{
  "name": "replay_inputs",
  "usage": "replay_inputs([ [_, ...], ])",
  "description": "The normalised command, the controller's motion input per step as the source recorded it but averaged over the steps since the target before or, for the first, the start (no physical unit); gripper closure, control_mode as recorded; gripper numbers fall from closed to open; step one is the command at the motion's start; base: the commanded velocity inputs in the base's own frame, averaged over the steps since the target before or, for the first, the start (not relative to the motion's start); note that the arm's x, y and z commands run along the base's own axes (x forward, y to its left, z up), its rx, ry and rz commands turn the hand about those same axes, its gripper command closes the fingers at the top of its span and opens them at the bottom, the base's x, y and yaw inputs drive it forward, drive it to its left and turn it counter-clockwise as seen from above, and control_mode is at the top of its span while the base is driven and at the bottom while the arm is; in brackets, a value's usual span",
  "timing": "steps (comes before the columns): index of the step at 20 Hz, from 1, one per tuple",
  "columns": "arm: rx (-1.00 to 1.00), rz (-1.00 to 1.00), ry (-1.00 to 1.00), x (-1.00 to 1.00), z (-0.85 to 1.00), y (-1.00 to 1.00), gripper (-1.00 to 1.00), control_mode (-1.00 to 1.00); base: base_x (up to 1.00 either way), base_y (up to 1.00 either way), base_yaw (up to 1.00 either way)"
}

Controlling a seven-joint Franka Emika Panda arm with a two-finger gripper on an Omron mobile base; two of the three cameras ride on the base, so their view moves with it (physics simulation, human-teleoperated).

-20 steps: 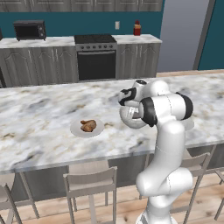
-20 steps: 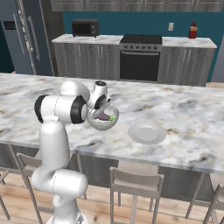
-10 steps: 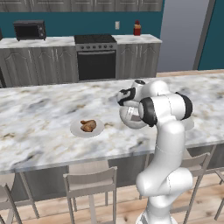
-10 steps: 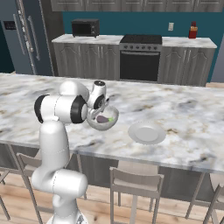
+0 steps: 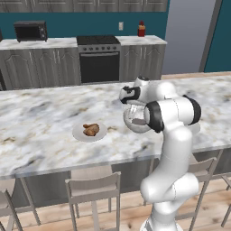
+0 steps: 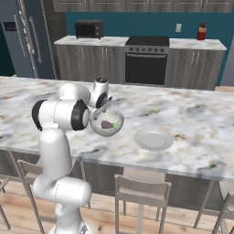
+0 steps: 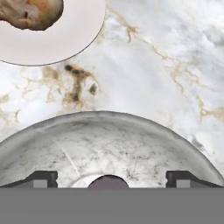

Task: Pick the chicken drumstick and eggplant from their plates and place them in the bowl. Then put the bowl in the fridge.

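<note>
Left base view: the white arm bends over the marble counter (image 5: 40, 122), its tool (image 5: 131, 104) hanging just above the bowl (image 5: 135, 124). A second ago the jaws were part-closed; now they stand wide apart with nothing between them, which reads as the eggplant freshly let go into the bowl. The drumstick (image 5: 91, 129), a lumpy golden-brown piece, lies on its flat round white plate (image 5: 103, 134), well to the left of the bowl and untouched.

Right base view: the eggplant (image 6: 109, 124), a small dark purple lump with a green end, rests inside the deep bowl, visible over the rim of its pale, speckled wall. A second white plate (image 6: 153, 139) sits bare just beside the bowl. The tall dark grey fridge (image 6: 27, 39) with long silver handles stands shut, far back at the left. Judged from this, half the loading looks done: the drumstick has yet to join the eggplant, and the fridge step comes after.

Hand view: the camera looks across the bowl's smooth curved rim, its scratched grey inner wall sloping down to a sliver of purple at the bottom between the two spread dark fingertips (image 7: 42, 178). Beyond lies veined white-and-tan marble, and at the top left the drumstick on the matte plate.
</note>
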Motion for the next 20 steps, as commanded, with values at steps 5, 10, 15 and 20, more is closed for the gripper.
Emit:
replay_inputs([
  [5,0.0,-0.03,0.01,-0.27,0.31,0.12,-1.0,-1.0,0.0,0.0,0.0],
  [10,0.03,-0.26,0.01,-0.48,0.15,0.33,-1.0,-1.0,0.0,0.0,0.0],
  [15,0.04,-0.38,0.0,-0.47,0.03,0.4,-1.0,-1.0,0.0,0.0,0.0],
  [20,0.03,-0.33,0.01,-0.33,0.0,0.49,-1.0,-1.0,0.0,0.0,0.0],
])
